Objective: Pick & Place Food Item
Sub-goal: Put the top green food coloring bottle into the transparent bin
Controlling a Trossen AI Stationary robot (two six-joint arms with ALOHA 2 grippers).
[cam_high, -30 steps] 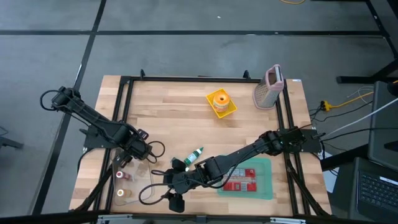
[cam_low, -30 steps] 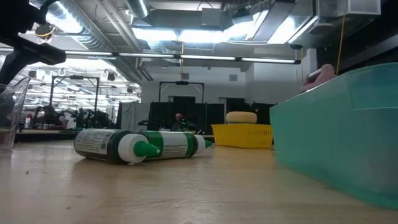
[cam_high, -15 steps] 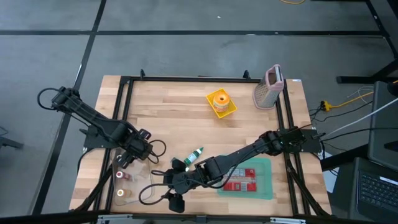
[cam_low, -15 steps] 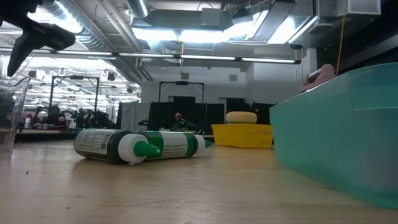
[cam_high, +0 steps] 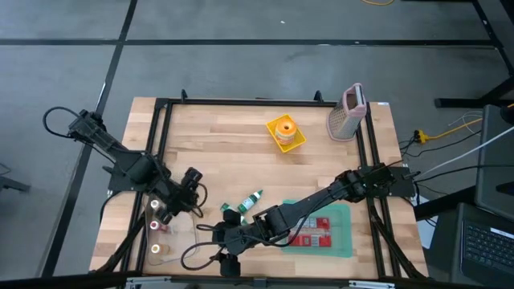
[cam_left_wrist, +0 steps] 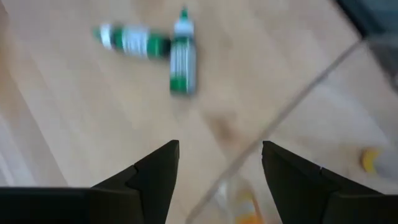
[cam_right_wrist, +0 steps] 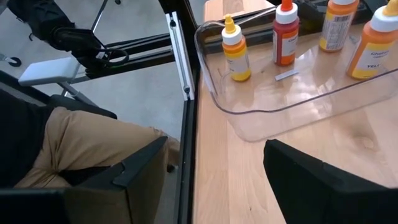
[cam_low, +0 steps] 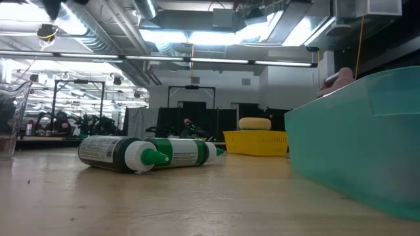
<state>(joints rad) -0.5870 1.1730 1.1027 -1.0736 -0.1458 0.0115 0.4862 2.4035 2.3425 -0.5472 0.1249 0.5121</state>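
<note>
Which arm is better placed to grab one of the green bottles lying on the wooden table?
Left, probably. The left gripper hangs open just beside the two green bottles, which show ahead of its fingers in the wrist view. The right gripper faces the clear plastic bin instead.

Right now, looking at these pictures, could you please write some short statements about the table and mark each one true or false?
1. Two green bottles lie on their sides on the table. True.
2. The left gripper is shut on a green bottle. False: its fingers are open and hold nothing; the bottles lie farther off on the wood.
3. The clear tray holds bottles standing upright. True.
4. The yellow basket is empty. False: a round orange item sits in it.
5. The grater lies in the teal bin. False: it is near the table's far right corner, apart from the bin.
6. The right gripper is open. True.
</note>
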